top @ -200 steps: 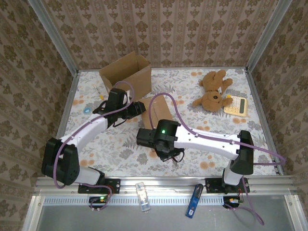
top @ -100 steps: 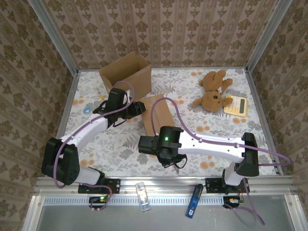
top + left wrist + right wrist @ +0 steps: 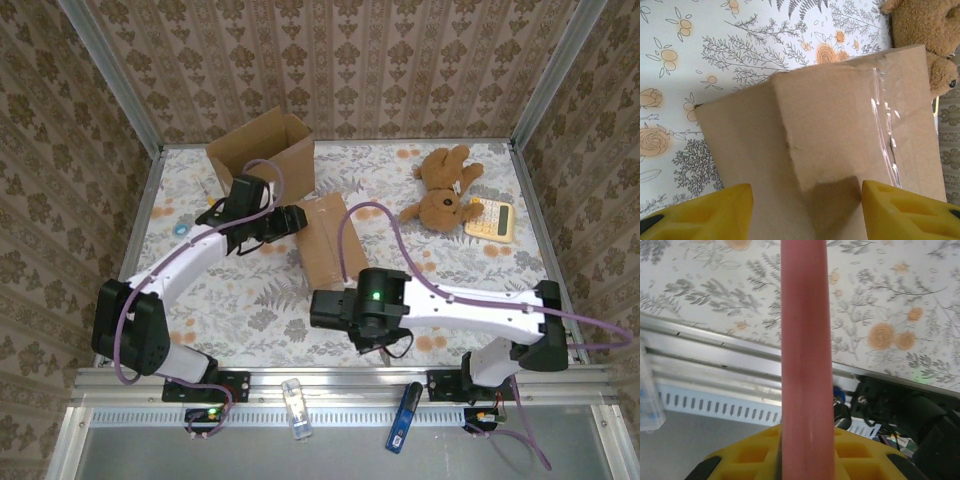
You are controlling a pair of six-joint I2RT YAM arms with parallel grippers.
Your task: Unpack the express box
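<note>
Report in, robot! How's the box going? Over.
Left end effector open at cardboard box. Right end effector shut on pink stick. Box taped, lying flat. Teddy bear off to its side.

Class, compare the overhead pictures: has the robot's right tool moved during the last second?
Yes. The right tool moved toward the grey metal rail at the near edge and rightward, away from the flat brown cardboard box.

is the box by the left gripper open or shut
Shut: no flap is raised on the box, and clear tape runs down its face.
</note>
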